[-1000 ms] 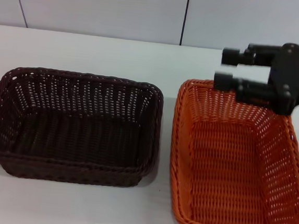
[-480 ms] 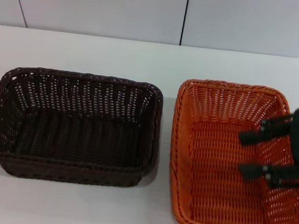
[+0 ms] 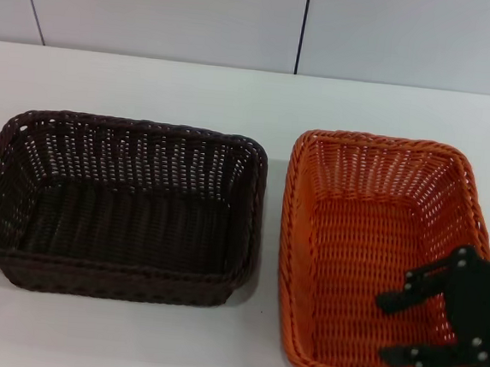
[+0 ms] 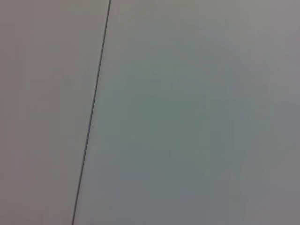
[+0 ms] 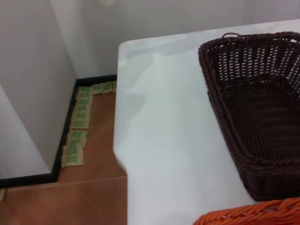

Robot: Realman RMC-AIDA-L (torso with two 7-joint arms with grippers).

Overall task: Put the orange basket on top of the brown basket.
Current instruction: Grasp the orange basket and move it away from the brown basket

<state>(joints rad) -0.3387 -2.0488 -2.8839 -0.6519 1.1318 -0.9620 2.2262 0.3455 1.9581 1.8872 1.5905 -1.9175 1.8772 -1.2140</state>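
Observation:
The orange basket [image 3: 368, 246] stands on the white table [image 3: 185, 88] at the right, upright and empty. The brown basket [image 3: 123, 203] stands beside it on the left, a small gap between them. My right gripper [image 3: 394, 328] hangs over the near right part of the orange basket, its two black fingers [image 3: 398, 300] spread apart with nothing between them. The right wrist view shows the brown basket [image 5: 258, 108] and a strip of the orange basket's rim [image 5: 253, 215]. My left gripper is out of view; the left wrist view shows only a plain wall panel.
Wall panels [image 3: 157, 8] rise behind the table's far edge. In the right wrist view the table's edge [image 5: 119, 140] drops to a brown floor [image 5: 70, 197] with small green packets along the wall.
My right gripper has moved from the orange basket's far rim toward me, to its near right part, staying open. The baskets have not moved.

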